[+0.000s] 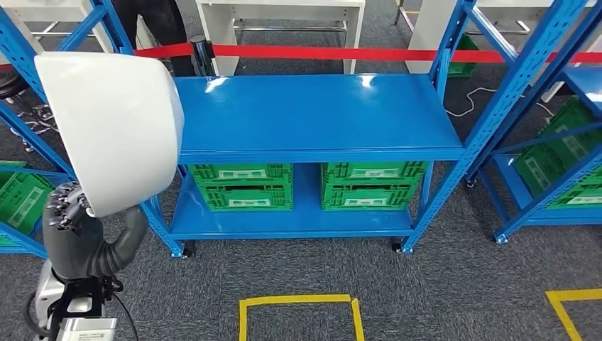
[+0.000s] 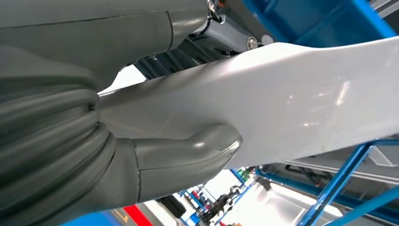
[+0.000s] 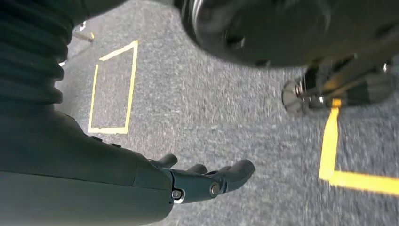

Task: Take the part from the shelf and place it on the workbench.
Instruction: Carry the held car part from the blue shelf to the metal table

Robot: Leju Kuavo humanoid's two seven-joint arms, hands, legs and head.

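A large white curved part (image 1: 110, 128) is raised at the left of the head view, in front of the left end of the blue shelf (image 1: 312, 117). My left hand (image 1: 74, 231) grips its lower edge from beneath, thumb and fingers on either side. In the left wrist view the thick grey thumb (image 2: 188, 155) presses against the white part (image 2: 291, 103). My right hand (image 3: 207, 181) hangs over the grey carpet with its fingers apart and nothing in them.
The blue shelf's top board is bare; four green crates (image 1: 241, 186) (image 1: 373, 185) sit on its lower board. More blue racks with green crates (image 1: 561, 160) stand at the right. A red barrier tape (image 1: 341, 52) runs behind. Yellow floor squares (image 1: 298, 312) mark the carpet.
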